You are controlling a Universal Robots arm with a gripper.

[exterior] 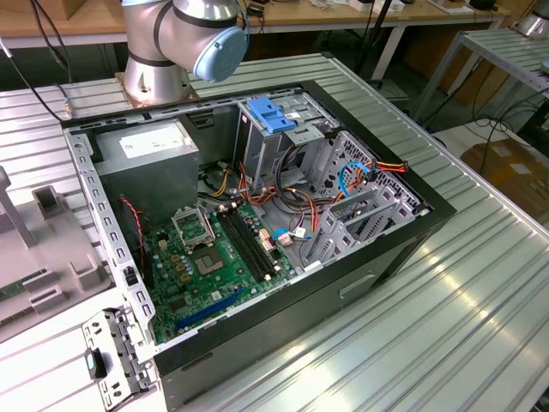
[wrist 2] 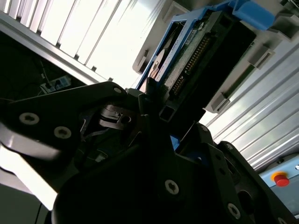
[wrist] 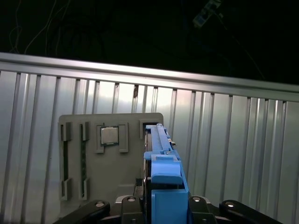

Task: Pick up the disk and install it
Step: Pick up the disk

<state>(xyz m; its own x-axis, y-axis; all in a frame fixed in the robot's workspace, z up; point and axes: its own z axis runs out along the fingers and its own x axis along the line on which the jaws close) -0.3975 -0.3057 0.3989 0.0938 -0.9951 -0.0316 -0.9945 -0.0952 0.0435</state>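
Observation:
The disk (wrist: 164, 172), a grey drive in a bright blue carrier, stands edge-on between my black fingers in the first wrist view. My gripper (wrist: 163, 205) is shut on it, one finger on each side of the carrier. In the second wrist view the disk (wrist 2: 191, 60) shows its connector edge and blue frame, with a fingertip (wrist 2: 150, 93) pressed against the frame. Below the disk lies the grey holder tray (wrist: 107, 182) on the ribbed table. The open computer case (exterior: 257, 223) has a metal drive cage with a fixed blue bracket (exterior: 270, 114) on top.
A processor chip (wrist: 110, 136) sits in the grey tray. The same tray (exterior: 51, 249) lies at the exterior view's left of the case. Inside the case are the motherboard (exterior: 206, 257), power supply (exterior: 146, 154) and loose cables (exterior: 352, 180). The arm's base (exterior: 171, 51) stands behind the case.

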